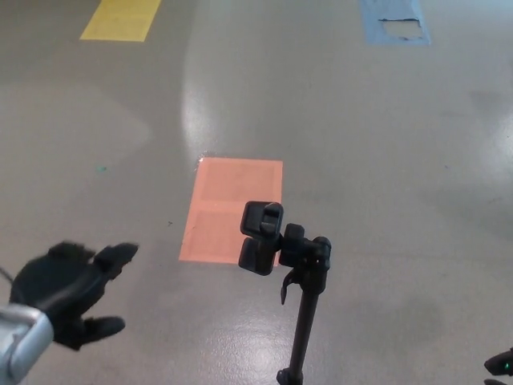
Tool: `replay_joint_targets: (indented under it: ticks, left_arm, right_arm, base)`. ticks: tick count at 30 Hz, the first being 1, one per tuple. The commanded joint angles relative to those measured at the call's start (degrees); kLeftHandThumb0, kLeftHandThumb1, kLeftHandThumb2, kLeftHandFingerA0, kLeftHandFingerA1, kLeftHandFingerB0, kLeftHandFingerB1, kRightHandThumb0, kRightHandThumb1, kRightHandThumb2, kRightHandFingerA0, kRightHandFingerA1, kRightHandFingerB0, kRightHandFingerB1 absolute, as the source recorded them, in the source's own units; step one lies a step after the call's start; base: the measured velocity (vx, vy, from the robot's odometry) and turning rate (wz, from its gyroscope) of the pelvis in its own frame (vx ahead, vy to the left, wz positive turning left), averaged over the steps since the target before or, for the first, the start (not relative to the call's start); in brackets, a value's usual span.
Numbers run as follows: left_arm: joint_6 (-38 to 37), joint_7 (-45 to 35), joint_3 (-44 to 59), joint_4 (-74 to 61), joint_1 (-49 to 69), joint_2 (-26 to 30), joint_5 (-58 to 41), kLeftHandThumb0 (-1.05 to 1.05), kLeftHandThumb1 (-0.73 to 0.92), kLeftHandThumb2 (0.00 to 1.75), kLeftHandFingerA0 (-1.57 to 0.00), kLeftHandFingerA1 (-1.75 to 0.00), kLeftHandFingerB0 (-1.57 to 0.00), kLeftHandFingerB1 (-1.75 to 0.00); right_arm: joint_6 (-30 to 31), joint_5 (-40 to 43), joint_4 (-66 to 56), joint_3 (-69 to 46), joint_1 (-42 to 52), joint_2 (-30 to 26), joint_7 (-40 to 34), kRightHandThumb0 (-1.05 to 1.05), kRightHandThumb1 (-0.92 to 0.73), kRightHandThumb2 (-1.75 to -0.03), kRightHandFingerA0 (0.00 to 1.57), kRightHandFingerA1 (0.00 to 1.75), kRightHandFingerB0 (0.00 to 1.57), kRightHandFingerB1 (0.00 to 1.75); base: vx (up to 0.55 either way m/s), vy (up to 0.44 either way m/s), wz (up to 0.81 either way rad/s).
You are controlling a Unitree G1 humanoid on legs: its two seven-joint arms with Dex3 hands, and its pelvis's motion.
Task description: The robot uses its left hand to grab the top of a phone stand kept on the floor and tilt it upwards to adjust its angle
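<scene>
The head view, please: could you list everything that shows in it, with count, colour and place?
phone stand: one, black, standing on the floor at lower centre, clamp head at the top of its pole
orange floor patch: one, orange, on the floor at centre, behind the stand's head
yellow floor patch: one, yellow, top left, cut by the picture's edge
blue floor patch: one, blue with a worn middle, top right
floor: grey, glossy, fills the view
left hand: one, black, lower left, open, apart from the stand
right hand: one, black, only a tip at the lower right corner
</scene>
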Motion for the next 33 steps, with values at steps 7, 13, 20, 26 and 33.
replay_joint_targets:
  ticks: [7, 13, 20, 26, 33]
  left_arm:
    - [1.86, 6.05, 3.49, 9.38, 7.39, -2.54, -8.83, -0.81, 0.72, 1.07, -0.11, -0.45, 0.00, -0.22]
    - [0.65, 4.82, 7.40, 12.26, 7.36, -1.96, -14.14, -0.82, 0.74, 1.06, -0.16, -0.46, -0.03, -0.23]
    - [1.79, 0.37, 10.65, 13.66, 6.20, -1.59, -18.13, -0.76, 0.89, 0.68, -0.23, -0.31, -0.06, -0.20]
    - [3.25, -4.58, 15.34, 15.44, 5.28, -2.99, -24.02, -0.72, 0.86, 0.67, -0.21, -0.32, -0.07, -0.20]
    - [3.41, -10.42, 19.80, 16.09, 5.57, -3.37, -28.48, -0.72, 0.86, 0.66, -0.23, -0.32, -0.06, -0.25]
  right_arm:
    - [-1.00, 1.36, 0.37, -1.38, 4.69, 0.71, -0.59, -0.61, -0.81, -0.63, 0.26, 0.42, 0.22, 0.33]
    - [-0.58, 1.60, 0.22, -2.08, 3.93, 0.84, -1.63, -0.62, -0.80, -0.63, 0.24, 0.43, 0.20, 0.33]
    - [0.05, 1.06, 0.47, -1.94, 2.83, 1.49, -1.97, -0.61, -0.81, -0.63, 0.27, 0.40, 0.22, 0.31]
    - [0.04, 1.55, 0.45, -2.54, 2.77, 1.47, -1.96, -0.62, -0.80, -0.63, 0.29, 0.40, 0.21, 0.31]
    - [-0.06, 1.09, 0.48, -2.08, 2.74, 1.33, -2.11, -0.64, -0.65, -0.95, 0.23, 0.51, 0.15, 0.44]
  base:
    - [0.00, 0.000, 0.00]
    - [0.00, 0.000, 0.00]
    - [0.00, 0.000, 0.00]
    - [0.00, 0.000, 0.00]
    - [0.00, 0.000, 0.00]
